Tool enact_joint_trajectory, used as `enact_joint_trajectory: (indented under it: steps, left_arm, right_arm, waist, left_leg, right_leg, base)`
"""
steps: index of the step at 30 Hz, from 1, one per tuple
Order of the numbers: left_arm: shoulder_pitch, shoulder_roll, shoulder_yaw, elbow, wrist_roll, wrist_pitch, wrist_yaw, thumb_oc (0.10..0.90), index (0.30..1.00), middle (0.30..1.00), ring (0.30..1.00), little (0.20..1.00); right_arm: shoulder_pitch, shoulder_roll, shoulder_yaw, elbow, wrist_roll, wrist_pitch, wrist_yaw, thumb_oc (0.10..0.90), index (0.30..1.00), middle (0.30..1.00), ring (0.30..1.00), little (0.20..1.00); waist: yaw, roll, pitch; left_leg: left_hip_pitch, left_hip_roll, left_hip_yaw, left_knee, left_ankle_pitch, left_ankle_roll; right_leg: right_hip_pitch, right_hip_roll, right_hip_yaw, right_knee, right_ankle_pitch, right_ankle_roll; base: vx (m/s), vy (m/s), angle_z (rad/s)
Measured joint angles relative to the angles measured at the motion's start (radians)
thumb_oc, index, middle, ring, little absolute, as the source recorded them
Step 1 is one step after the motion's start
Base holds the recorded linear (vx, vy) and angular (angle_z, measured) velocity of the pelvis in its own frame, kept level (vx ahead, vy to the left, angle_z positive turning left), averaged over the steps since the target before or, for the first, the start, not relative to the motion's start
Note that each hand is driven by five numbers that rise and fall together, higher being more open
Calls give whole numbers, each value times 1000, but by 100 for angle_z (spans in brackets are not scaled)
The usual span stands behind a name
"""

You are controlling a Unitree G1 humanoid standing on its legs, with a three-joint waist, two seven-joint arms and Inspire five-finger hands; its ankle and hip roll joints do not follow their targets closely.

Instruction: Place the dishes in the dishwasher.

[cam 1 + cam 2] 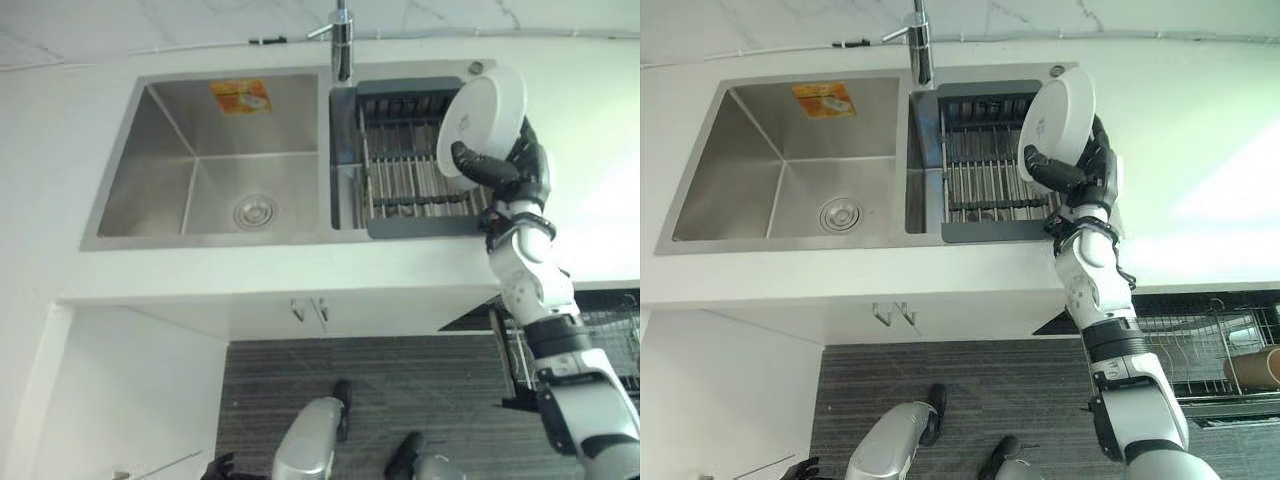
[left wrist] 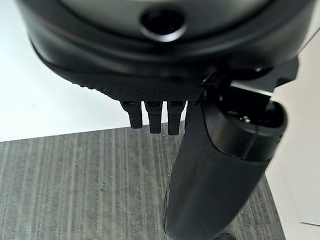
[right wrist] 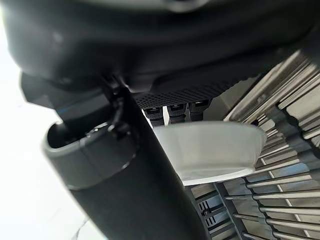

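Left eye view: right hand (image 1: 505, 170) is up over the drying rack (image 1: 410, 165) in the sink's small basin, thumb and fingers still open around a white plate (image 1: 482, 120) on edge, which is resting in the rack. The big basin (image 1: 215, 150) and faucet (image 1: 342, 40) sit off to the hand's left.

Right eye view: same reach, thumb hooked over the plate's face. The dishwasher rack (image 1: 1200, 350) is pulled out low down beside the right arm, under the counter, so I'd guess this is the grasp step.

Left wrist view: left hand (image 2: 155, 112) hangs down by the floor, fingers pointing straight down and relaxed, holding nothing.

Right wrist view: plate rim between the open thumb and fingers, drying rack bars just past it.

How to do it well: keep the plate on edge, swing it out past the counter edge before dropping, then line it up with a slot.

Hard to make out: the dishwasher rack is cut off at the frame edge, so free slots are anyone's guess; the fingers behind the plate are mostly hidden.
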Motion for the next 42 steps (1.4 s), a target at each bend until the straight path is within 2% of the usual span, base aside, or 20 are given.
enact_joint_trajectory:
  steps: [3, 4, 5, 6, 7, 8, 9, 10, 11, 14, 17, 20, 26, 35, 42]
  left_arm:
    - [-3, 1, -4, 0, 0, 4, 0, 800, 900, 900, 900, 900]
    - [-4, 1, -5, -1, 0, 4, 0, 800, 900, 900, 900, 900]
    - [-5, 1, -7, -2, 0, 4, 0, 800, 900, 900, 900, 900]
    - [-10, 1, -6, -5, 0, 2, -2, 800, 900, 900, 900, 900]
    - [-12, 1, -6, -8, 0, 4, -4, 800, 900, 900, 900, 900]
    - [-12, 1, -9, -12, 0, 4, -4, 800, 900, 900, 900, 900]
    - [-13, 1, -10, -13, 0, 3, -5, 800, 900, 900, 900, 900]
    - [-15, 1, -8, -15, 0, 3, -5, 800, 900, 900, 900, 900]
    - [-17, 2, -9, -18, 0, 3, -7, 800, 900, 900, 900, 900]
    - [-24, 2, -13, -20, 0, 2, -8, 800, 900, 900, 900, 900]
    - [-25, 2, -16, -20, 0, 1, -10, 800, 900, 900, 900, 900]
    - [-25, 2, -16, -17, 0, -3, -10, 800, 900, 900, 900, 900]
    - [-25, 2, -16, -17, 0, -20, -10, 800, 900, 900, 900, 900]
    - [-25, 1, -15, -17, 0, -21, -11, 800, 900, 900, 900, 900]
    - [-25, 0, -13, -8, 1, -26, -11, 800, 900, 900, 900, 900]
  right_arm:
    - [-20, -4, 0, 26, 0, 2, -12, 800, 900, 900, 900, 900]
    - [-24, -9, 0, 29, 0, 2, -14, 800, 900, 900, 900, 900]
    - [-28, -12, 0, 31, -1, 2, -15, 800, 900, 900, 900, 900]
    - [-35, -22, 0, 36, -5, 2, -19, 800, 900, 900, 900, 900]
    - [-39, -28, 0, 39, -7, 2, -19, 551, 526, 526, 526, 526]
    - [-51, -28, 0, 46, -8, 1, -23, 485, 427, 427, 427, 427]
    - [-56, -29, 0, 46, -9, 1, -28, 400, 300, 300, 300, 300]
    - [-56, -29, 1, 46, -9, 1, -36, 400, 300, 300, 300, 300]
    - [-57, -30, 2, 47, -10, 1, -42, 400, 300, 300, 300, 300]
    - [-63, -31, 2, 55, -27, 1, -62, 400, 300, 300, 300, 300]
    - [-66, -30, 9, 75, -79, -18, -101, 400, 300, 300, 300, 300]
    - [-67, -31, 21, 75, -189, -59, -136, 400, 300, 300, 300, 300]
    - [-67, -30, 48, 75, -278, -72, -205, 400, 300, 300, 300, 300]
    - [-67, -28, 51, 75, -371, -159, -281, 400, 300, 300, 300, 300]
    - [-61, -27, 50, 29, -513, -296, -360, 400, 300, 300, 300, 300]
  waist:
    - [14, 1, 2]
    - [17, 1, 2]
    - [17, 2, 2]
    - [16, 2, 8]
    - [18, 4, 9]
    - [20, 6, 15]
    - [18, 7, 18]
    - [18, 7, 19]
    - [17, 7, 19]
    - [20, 8, 19]
    - [20, 10, 20]
    - [21, 15, 23]
    - [21, 21, 27]
    - [20, 22, 27]
    - [19, 23, 26]
  left_leg:
    - [4, -5, -5, -8, -9, -15]
    - [3, -6, -6, -8, -8, -13]
    - [-2, -8, -2, -3, 7, 6]
    - [1, -13, -9, -8, 1, -3]
    - [0, -14, -9, -8, 4, 0]
    - [-2, -15, -7, -4, 14, 13]
    - [0, -16, -7, -5, 14, 14]
    - [6, -18, -16, -10, 0, -5]
    - [12, -21, -17, -17, 8, 5]
    - [12, -22, -17, -19, 10, 7]
    - [12, -22, -18, -19, 11, 8]
    - [12, -22, -18, -19, 11, 8]
    - [13, -22, -18, -19, 11, 8]
    - [36, -22, -18, -22, 12, 9]
    - [37, -21, -18, -22, 13, 8]
  right_leg:
    - [4, -3, -2, -5, 0, 2]
    - [4, -3, -1, -5, 0, 2]
    - [1, -4, -6, -2, 2, 3]
    - [5, -8, -11, -3, -3, 6]
    - [4, -8, -11, -3, -3, 5]
    - [5, -11, -16, 1, 1, 7]
    - [7, -12, -16, 1, 0, 7]
    - [11, -12, -13, -5, -4, 8]
    - [14, -13, -11, -6, -3, 8]
    - [14, -13, -12, -6, -3, 8]
    - [14, -13, -13, -6, -4, 9]
    - [15, -13, -15, -6, -4, 9]
    - [16, -13, -15, -7, -4, 9]
    - [41, -11, -16, -15, -1, 13]
    - [42, -11, -16, -15, -1, 13]
  base:
    - [24, -4, 2]
    - [-14, 19, 5]
    - [-16, 22, 14]
    - [-97, 47, 13]
    - [-96, 43, 12]
    - [71, -8, 5]
    - [66, -8, 0]
    - [59, -1, 2]
    - [0, 0, 0]
    - [-8, 7, 1]
    - [0, 0, 0]
    - [0, 0, 0]
    - [0, 0, 0]
    - [0, 0, 0]
    - [-9, -6, 0]
